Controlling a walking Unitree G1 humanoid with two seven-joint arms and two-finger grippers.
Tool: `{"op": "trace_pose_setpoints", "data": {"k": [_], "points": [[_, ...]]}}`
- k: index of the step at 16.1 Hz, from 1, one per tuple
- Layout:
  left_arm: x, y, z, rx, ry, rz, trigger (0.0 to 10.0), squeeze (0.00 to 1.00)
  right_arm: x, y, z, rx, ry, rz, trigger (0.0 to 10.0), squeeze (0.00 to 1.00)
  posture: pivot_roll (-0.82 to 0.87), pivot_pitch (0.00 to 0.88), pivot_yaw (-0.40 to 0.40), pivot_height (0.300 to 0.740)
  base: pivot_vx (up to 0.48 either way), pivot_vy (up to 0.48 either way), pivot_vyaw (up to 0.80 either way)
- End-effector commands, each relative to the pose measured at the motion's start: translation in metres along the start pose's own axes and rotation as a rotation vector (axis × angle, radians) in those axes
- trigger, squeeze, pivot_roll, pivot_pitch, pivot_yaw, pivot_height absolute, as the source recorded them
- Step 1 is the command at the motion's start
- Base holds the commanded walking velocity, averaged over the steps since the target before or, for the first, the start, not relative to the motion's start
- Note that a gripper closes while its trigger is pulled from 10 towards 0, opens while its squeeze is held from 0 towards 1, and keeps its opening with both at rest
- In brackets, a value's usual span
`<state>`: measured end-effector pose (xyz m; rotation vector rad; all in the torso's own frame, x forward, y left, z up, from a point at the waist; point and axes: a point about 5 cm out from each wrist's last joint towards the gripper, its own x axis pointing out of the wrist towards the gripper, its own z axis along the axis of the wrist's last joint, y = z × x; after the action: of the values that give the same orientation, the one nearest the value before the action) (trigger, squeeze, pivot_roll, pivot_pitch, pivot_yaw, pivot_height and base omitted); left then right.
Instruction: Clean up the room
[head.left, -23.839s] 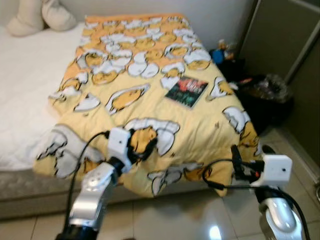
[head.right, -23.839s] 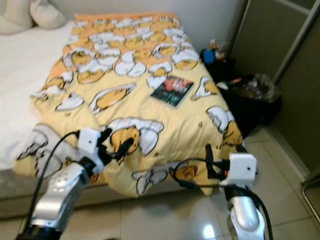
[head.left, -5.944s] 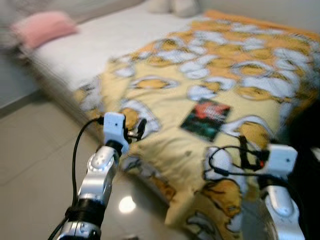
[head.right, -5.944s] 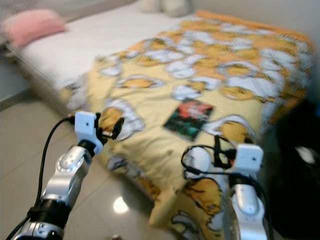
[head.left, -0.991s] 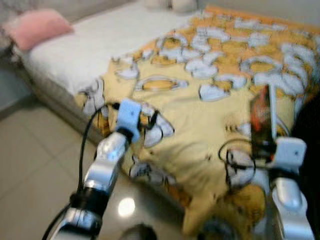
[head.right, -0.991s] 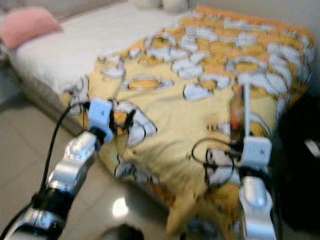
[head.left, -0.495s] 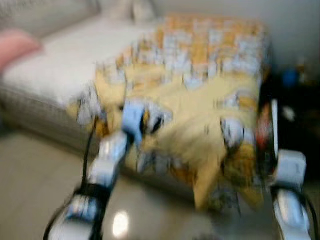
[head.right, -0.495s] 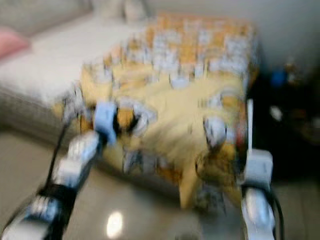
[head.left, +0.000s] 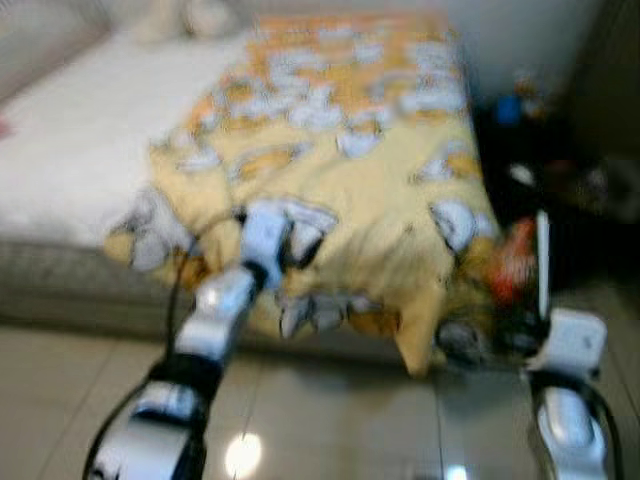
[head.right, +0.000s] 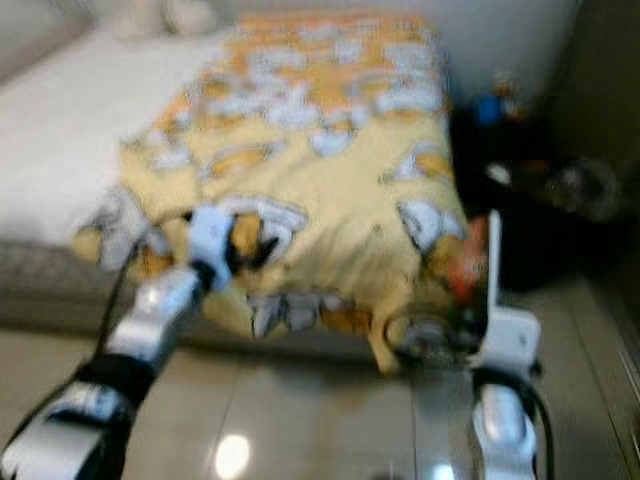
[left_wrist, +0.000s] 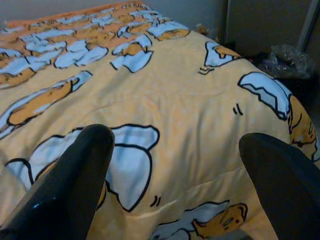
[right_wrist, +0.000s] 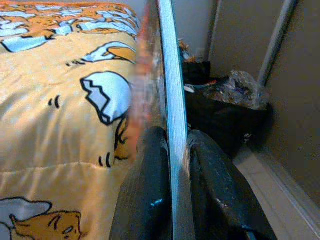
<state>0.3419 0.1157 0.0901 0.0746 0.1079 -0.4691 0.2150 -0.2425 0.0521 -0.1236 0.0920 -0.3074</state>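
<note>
At the foot of the bed (head.left: 60, 190), in the blurred left eye view, a yellow blanket (head.left: 380, 215) printed with white and orange figures was seen draped over the mattress edge toward the tiled floor (head.left: 330, 420). The left gripper (head.left: 290, 240) was held out over the blanket's near edge, and the right gripper (head.left: 528, 322) was raised beside the blanket's hanging corner, with a thin book (head.left: 528, 262) stood upright in it. Dark clutter (head.left: 560, 190) was visible beside the bed on the right. In the left wrist view, the two black fingers (left_wrist: 65, 180) were spread wide apart above the blanket (left_wrist: 175, 115), with nothing between them. In the right wrist view, the book (right_wrist: 167, 95) was seen edge-on, clamped between the two fingers (right_wrist: 145, 195), just beside the blanket's side (right_wrist: 60, 105), with a dark bin (right_wrist: 225, 107) beyond.
</note>
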Motion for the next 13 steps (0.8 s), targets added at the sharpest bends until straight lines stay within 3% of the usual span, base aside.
{"op": "trace_pose_setpoints", "data": {"k": [1,6,8,12,13], "points": [[0.004,-0.003,0.004,-0.008,-0.02,0.004,10.0,0.0,0.004,-0.005,0.011,0.018,-0.06,-0.024,0.0,0.0,-0.1,0.0,0.09,0.74,0.0,0.48,-0.8],[0.005,-0.002,0.004,-0.021,-0.023,0.016,10.0,0.0,0.004,-0.006,0.01,0.024,-0.055,-0.028,0.0,0.0,-0.1,0.0,0.086,0.74,0.0,0.48,-0.8],[-0.003,0.0,-0.005,-0.013,-0.015,0.094,10.0,0.0,0.008,-0.006,0.009,0.021,-0.048,-0.007,0.0,0.0,-0.08,0.0,0.069,0.74,0.0,0.48,0.0],[-0.005,0.005,-0.009,-0.026,-0.01,0.171,10.0,0.0,0.01,-0.003,0.009,0.02,-0.044,0.014,0.0,0.0,-0.07,0.0,0.062,0.74,0.0,0.477,0.18],[-0.01,0.015,-0.01,-0.053,-0.019,0.273,10.0,0.0,0.011,-0.002,0.009,0.015,-0.039,0.033,0.0,0.0,-0.07,0.0,0.061,0.74,0.0,0.469,0.7]]}}
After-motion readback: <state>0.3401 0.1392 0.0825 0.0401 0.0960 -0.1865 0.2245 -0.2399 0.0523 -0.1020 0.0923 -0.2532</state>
